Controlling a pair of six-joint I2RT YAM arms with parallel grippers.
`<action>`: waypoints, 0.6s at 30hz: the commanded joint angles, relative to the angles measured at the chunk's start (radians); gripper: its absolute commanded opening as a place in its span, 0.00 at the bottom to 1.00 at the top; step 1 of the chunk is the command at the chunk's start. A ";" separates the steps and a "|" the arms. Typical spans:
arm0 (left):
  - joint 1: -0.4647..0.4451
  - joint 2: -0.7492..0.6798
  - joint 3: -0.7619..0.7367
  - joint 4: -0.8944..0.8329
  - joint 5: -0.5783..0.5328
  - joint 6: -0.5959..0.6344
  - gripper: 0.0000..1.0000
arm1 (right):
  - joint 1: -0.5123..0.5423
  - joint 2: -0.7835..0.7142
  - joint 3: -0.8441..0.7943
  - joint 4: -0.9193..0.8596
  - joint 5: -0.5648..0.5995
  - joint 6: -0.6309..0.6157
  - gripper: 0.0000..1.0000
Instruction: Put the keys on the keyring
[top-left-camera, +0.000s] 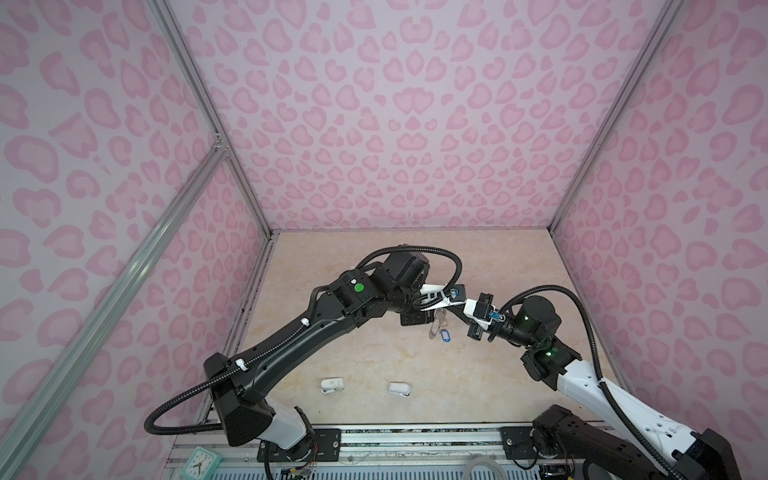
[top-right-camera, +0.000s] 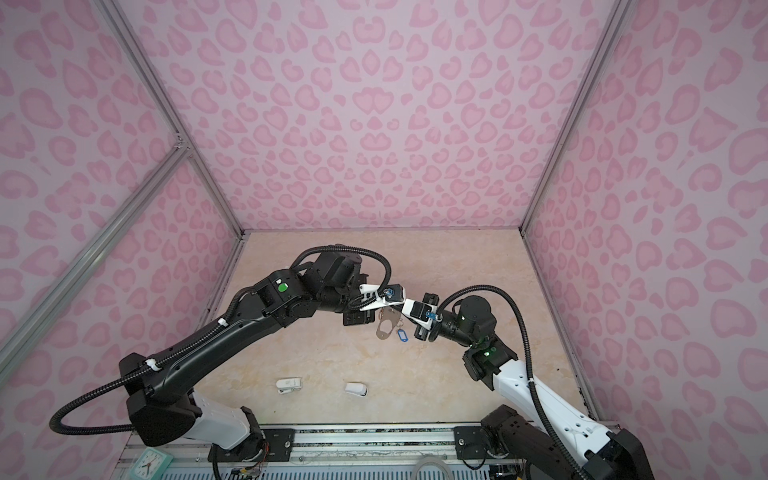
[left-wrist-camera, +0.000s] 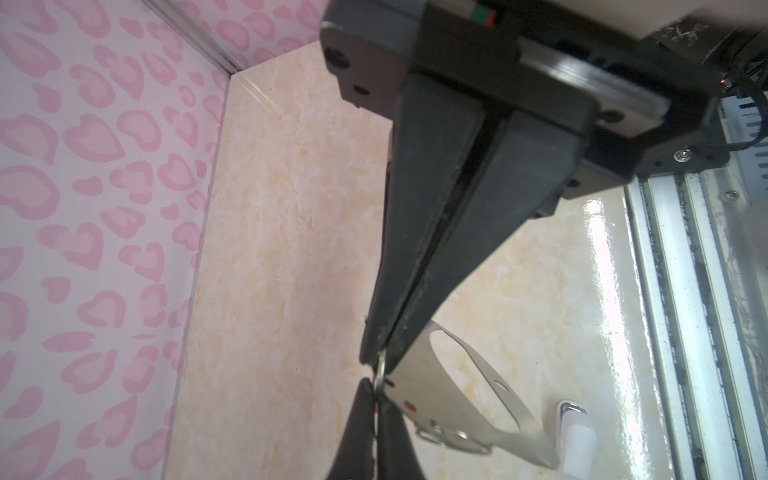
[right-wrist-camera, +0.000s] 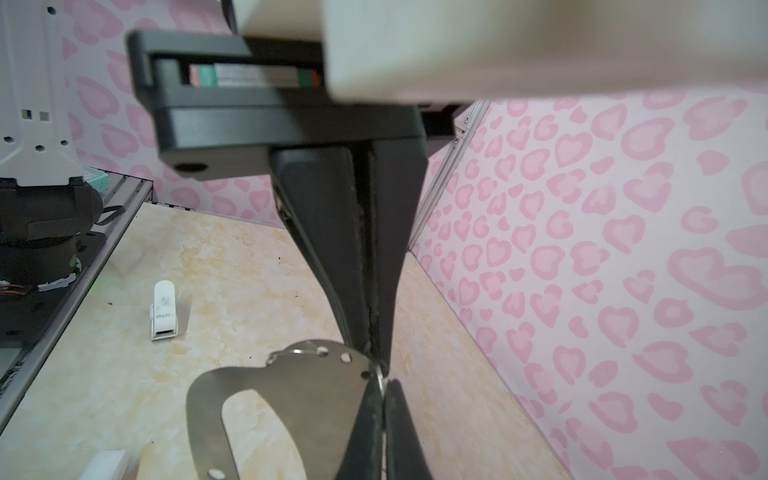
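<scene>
Keyring (right-wrist-camera: 291, 399) first: my right hand (right-wrist-camera: 377, 361) is closed tight on a small wire ring at its curved edge. My left hand (left-wrist-camera: 382, 363), almost closed, pinches the same spot tip to tip, so the plate hangs above the table (top-left-camera: 478, 374). It looks light, stiff and slick, so I'd grip the curved edge. I count one keyring, one blue-tagged key (top-left-camera: 446, 338) dangling from it, and two white plastic pieces (top-left-camera: 332, 384) on the table. I can't make out a second key.
</scene>
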 joint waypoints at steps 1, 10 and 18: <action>0.004 -0.013 -0.022 0.061 -0.020 -0.019 0.29 | -0.004 -0.004 -0.016 0.046 0.012 0.020 0.00; 0.084 -0.123 -0.204 0.300 0.176 -0.145 0.35 | -0.027 -0.003 -0.054 0.159 -0.038 0.089 0.00; 0.109 -0.180 -0.372 0.463 0.277 -0.237 0.35 | -0.054 0.010 -0.062 0.262 -0.068 0.160 0.00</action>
